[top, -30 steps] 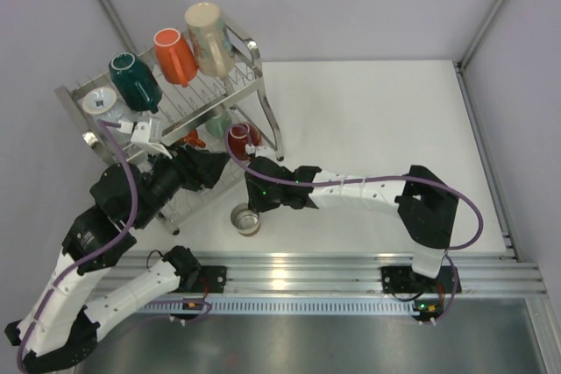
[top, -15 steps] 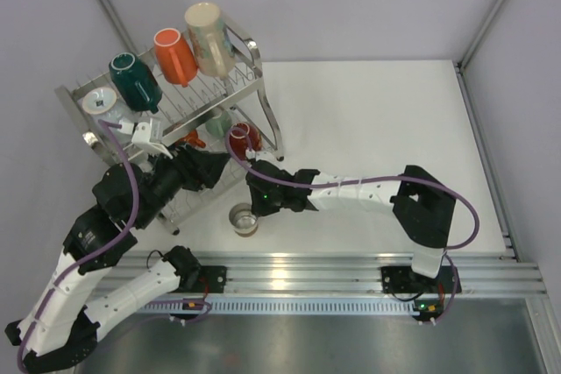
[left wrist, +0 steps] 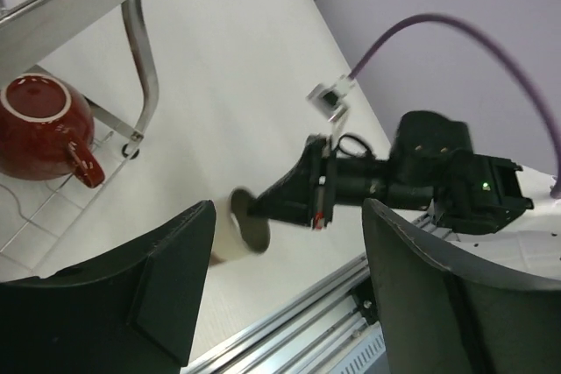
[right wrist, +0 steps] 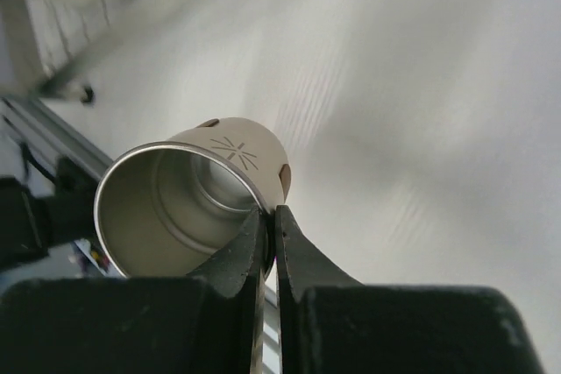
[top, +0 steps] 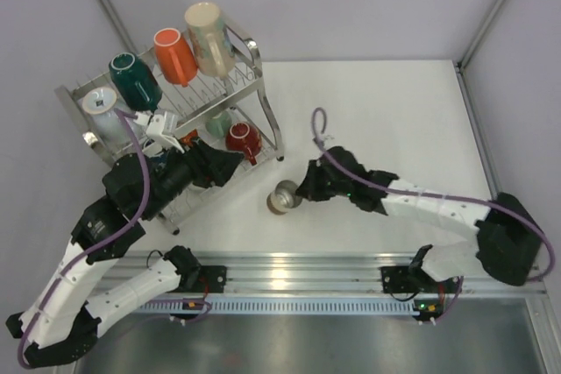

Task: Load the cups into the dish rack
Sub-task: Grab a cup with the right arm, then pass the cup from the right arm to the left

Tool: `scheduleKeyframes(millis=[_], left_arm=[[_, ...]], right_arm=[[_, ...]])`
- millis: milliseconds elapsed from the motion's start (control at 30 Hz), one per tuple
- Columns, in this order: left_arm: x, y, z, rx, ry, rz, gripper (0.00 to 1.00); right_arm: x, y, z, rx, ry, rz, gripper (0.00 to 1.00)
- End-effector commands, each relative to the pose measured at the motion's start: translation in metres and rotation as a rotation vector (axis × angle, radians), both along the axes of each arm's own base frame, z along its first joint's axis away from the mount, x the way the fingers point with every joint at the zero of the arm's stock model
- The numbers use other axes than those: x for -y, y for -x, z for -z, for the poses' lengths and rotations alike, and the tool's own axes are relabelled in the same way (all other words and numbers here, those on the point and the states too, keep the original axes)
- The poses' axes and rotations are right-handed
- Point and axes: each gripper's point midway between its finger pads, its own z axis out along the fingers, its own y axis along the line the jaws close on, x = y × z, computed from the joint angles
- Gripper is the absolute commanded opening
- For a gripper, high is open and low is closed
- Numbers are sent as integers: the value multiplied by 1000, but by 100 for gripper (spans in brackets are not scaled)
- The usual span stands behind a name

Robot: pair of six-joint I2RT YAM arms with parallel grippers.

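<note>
The dish rack [top: 254, 72] stands at the far left with a dark teal cup [top: 133, 81], an orange cup [top: 175, 55], a tall beige cup [top: 209, 38] and a pale cup [top: 102, 111] on its upper tier. A red mug [top: 243, 138] and a mint cup [top: 219, 121] sit on the lower tier. My right gripper [top: 298, 195] is shut on the rim of a small cream, steel-lined cup [top: 282, 200], held tilted above the table. It shows in the right wrist view [right wrist: 188, 203] in the gripper [right wrist: 270, 216]. My left gripper [top: 230, 165] is open and empty by the lower tier.
In the left wrist view my open gripper [left wrist: 289, 208] frames the held cup [left wrist: 235, 236], with the red mug [left wrist: 39, 133] and a rack leg [left wrist: 145, 67] off to the left. The aluminium rail [top: 307, 267] runs along the near table edge. Grey walls close the left and back.
My right gripper has lifted the small cup off the table by the rack and carried it right, with the arm swinging out to the right. My left gripper shifted slightly right.
</note>
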Motion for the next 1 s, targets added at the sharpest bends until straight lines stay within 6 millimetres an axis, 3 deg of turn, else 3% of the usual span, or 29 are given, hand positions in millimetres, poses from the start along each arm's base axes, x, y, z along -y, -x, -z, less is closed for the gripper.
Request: scheduleKeyframes(millis=[0,33,67,100,133,167,200,233,267,367,500,767,967], left_arm=[[22,0,-32,50,129,76,73],[25,-1,-34,40,153,79,74],[33,-6,-32,31,160,87,75],[43,-2,-45,61,203,150,75],[51,0,-53,67,250,181,76],[63,0,-51,60,271,229,77],[74,8,-73,128,342,315,77],[80,11,-78,114,395,354,78],[87,10,-77,105,417,379,80],[106,14,-95,131,497,495,85],[122,12,-100,124,545,565,89],[137,14,-106,107,648,662,91],[154,29,-103,90,660,735,89]], right_arm=[[20,-28,-117,254,-353,41,0],[28,-29,-135,286,-412,51,0],[51,-34,-166,356,-491,90,0],[58,-27,-170,356,-528,67,0],[76,-37,-185,387,-574,117,0],[86,-31,-204,425,-625,113,0],[88,-22,-211,426,-658,66,0],[93,-20,-221,423,-701,66,0],[102,-18,-239,473,-749,63,0],[108,-2,-262,479,-843,-1,0],[111,23,-299,521,-971,-106,0],[114,27,-320,565,-1005,-129,0],[113,25,-326,572,-1064,-144,0]])
